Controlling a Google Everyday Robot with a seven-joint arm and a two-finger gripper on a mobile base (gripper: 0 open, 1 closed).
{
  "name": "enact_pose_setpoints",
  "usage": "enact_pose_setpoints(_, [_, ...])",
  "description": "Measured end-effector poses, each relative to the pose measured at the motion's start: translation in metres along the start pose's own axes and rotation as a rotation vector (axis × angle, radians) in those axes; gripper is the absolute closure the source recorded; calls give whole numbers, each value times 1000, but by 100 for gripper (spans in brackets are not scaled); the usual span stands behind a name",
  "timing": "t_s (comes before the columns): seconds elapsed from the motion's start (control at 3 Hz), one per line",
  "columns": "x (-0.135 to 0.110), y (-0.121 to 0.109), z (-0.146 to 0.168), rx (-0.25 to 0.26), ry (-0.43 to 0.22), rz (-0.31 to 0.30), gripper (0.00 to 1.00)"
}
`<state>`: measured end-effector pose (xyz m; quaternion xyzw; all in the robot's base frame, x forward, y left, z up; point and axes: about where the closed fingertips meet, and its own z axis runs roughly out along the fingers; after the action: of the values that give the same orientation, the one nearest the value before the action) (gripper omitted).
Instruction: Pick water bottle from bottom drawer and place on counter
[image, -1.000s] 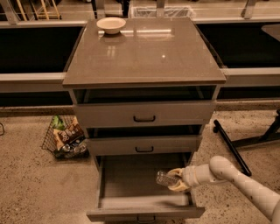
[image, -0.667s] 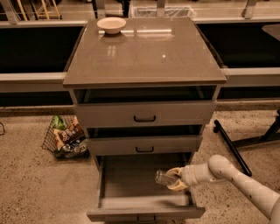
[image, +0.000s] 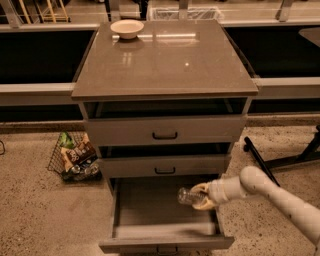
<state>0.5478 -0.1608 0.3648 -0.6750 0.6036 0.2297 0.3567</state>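
The bottom drawer (image: 150, 207) is pulled open, its flat grey floor bare on the left. My gripper (image: 201, 196) reaches in from the right over the drawer's right side and is shut on the water bottle (image: 188, 196). The clear bottle lies roughly level, its cap end pointing left, held above the drawer floor. The counter (image: 165, 60) tops the cabinet above, glossy and grey-brown.
A cream bowl (image: 127, 28) stands at the counter's far left corner. The two upper drawers (image: 165, 131) are slightly open. A wire basket of snack packets (image: 74, 157) sits on the floor to the left. A black stand leg (image: 260, 159) lies on the right.
The gripper with the bottle has risen a little; it stays over the right side of the open bottom drawer.
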Motion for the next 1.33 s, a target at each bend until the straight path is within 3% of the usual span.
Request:
enact_pose_setpoints(0.33, [-72,-44,-51,-24,51,-216,100])
enact_pose_setpoints(0.67, [-147,-84,-109,-10,141,-409,100])
enact_pose_setpoints(1.0, [-149,-85,-111,-4,133,-415,100])
enact_pose_setpoints(1.33, [-163,-90,-124,37,79,-455,100])
